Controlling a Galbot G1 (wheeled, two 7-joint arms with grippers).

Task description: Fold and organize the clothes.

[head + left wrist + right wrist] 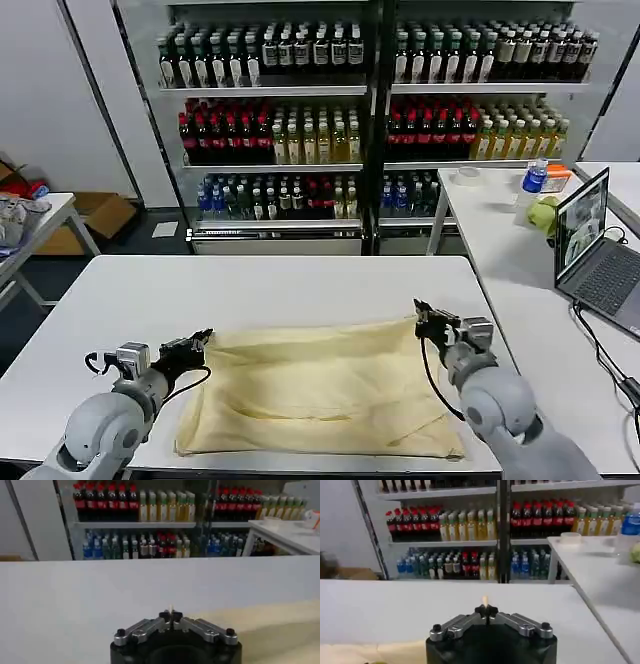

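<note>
My left gripper (203, 338) is clenched on the far left corner of the pale cream-yellow soft fabric garment (320, 400), and my right gripper (422, 309) pinches the far right corner, a sliver of cloth peeking between each pair of fingertips in the wrist views. The garment lies with its far edge lifted off the white table (250, 285) before me. Light, limp and floppy, I'd judge, so corners are the place to hold.

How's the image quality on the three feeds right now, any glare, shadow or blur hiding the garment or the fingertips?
Head view: even light, no glare; the cream garment shows soft fold shadows and is sharp. Left wrist view: the left gripper is sharp, pinching a sliver of cloth; the shelves behind are soft. Right wrist view: the right gripper is clear, also pinching fabric; the bottles behind are slightly blurred.
</note>
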